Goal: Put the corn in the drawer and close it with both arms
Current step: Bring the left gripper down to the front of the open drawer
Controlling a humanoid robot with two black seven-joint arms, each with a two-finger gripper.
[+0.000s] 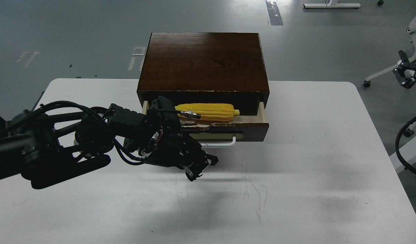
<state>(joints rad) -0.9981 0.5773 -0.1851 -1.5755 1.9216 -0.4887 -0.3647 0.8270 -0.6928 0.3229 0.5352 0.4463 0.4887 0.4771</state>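
From the head view, a dark brown wooden cabinet (204, 61) stands at the far middle of a white table (296, 162). Its drawer (248, 130) is pulled partly out, showing pale wood sides and a chipped top edge on the dark front. The corn (208, 111) lies on its side inside the drawer, its length running left to right. Its left tip and part of its lower edge are hidden behind the arm's cable connector.

The left arm (92, 135) comes in from the left edge and crosses in front of the drawer's left half, covering that part of the front, the left part of the brass-coloured oval plate (228, 136) and the left end of the white bar handle (225, 144). Its gripper (202, 167) hangs over the table just in front of the drawer, below the handle. The fingers (213, 159) are dark against dark housing; there is nothing between them, though I cannot tell for sure whether they are parted or closed.

Of the right arm, only a loop of black cable (406, 135) and the black gripper above it show at the right edge, beyond the table.
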